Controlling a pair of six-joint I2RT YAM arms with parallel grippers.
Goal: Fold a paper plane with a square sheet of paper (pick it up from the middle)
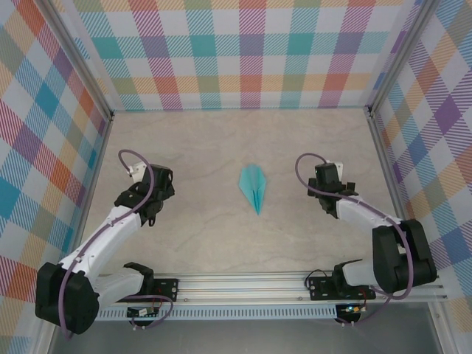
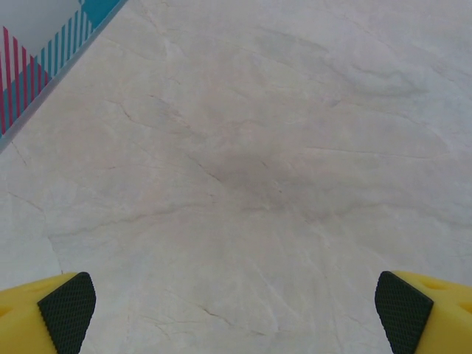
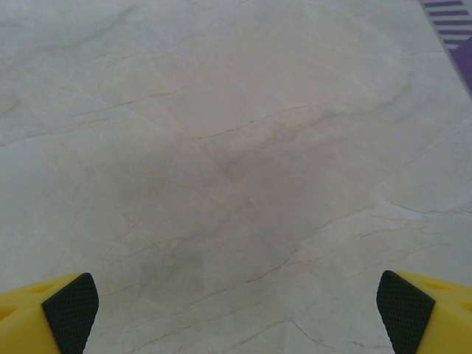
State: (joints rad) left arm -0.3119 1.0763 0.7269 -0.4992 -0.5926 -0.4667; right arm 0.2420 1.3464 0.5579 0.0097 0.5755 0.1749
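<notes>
Okay, paper plane (image 1: 254,187) lies flat mid-counter (image 1: 206,147), nose pointing toward the arm bases, between the two arms and well apart from both. On the left arm the left fingers (image 2: 66,311) are spread wide over bare marble-look counter with nothing between them, and a strip of checkered wall (image 2: 29,66) sits at the upper left of that wrist view. Over on the right, the right fingers (image 3: 70,310) are likewise spread wide and empty above bare counter.
</notes>
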